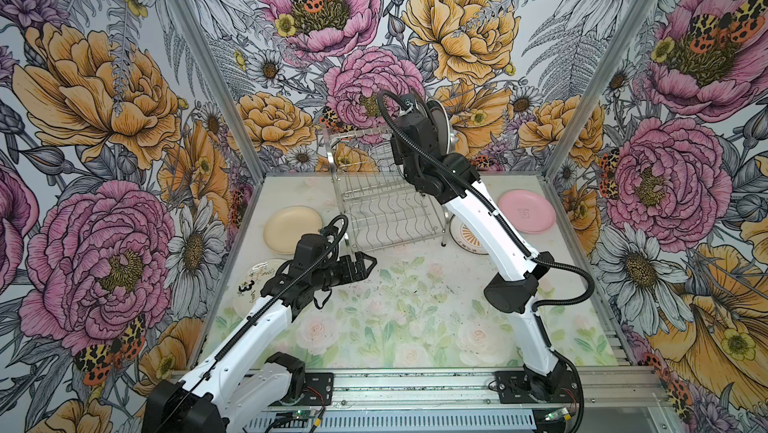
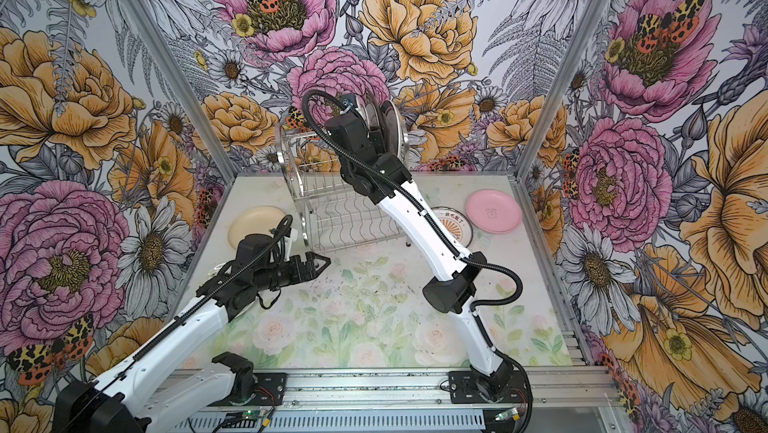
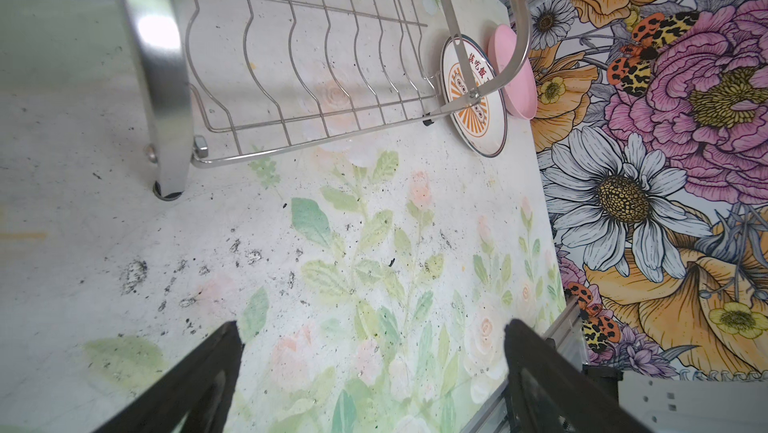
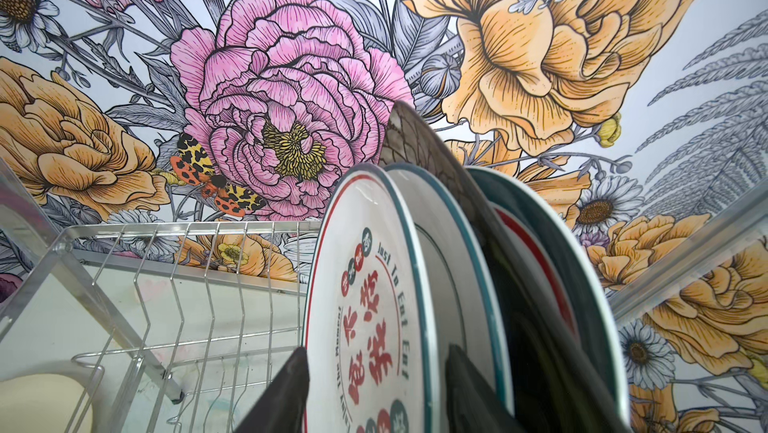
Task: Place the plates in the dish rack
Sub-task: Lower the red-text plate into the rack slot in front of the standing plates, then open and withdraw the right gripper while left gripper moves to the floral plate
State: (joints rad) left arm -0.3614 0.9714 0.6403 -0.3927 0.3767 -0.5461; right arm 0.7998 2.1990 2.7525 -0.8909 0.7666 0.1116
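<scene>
Placement, that's the step I'm reading here. My right arm (image 1: 419,152) is reaching up to the top tier of the rack (image 1: 386,206). In the right wrist view the right jaws are straddling the lettered plate (image 4: 365,306). It's standing on edge at the front of a row of plates (image 4: 519,285) packed close behind it. I'm seeing the jaws standing off its faces rather than pinching, so I'm calling them released, and the plate looks to be resting in its slot by itself. The lower tier is lying bare in both top views.

Four more are waiting flat on the surface (image 1: 415,318). The cream plate (image 1: 293,229) is sitting left of the rack and the sunburst plate (image 1: 467,239) just beside its right end. The pink plate (image 1: 525,210) is lying next to that, and a scribbled plate (image 1: 257,277) is half hiding under my left arm (image 1: 266,318). The left jaws are gaping wide and empty, hovering over the surface near the rack's front left leg.

Next, I'm thinking of drawing the right arm straight back along the plate's plane, so neither finger drags it out or nudges the row. After that I'm picking a flat plate, which means working a finger under a rim. The cream one looks the easiest reach for the left arm.
</scene>
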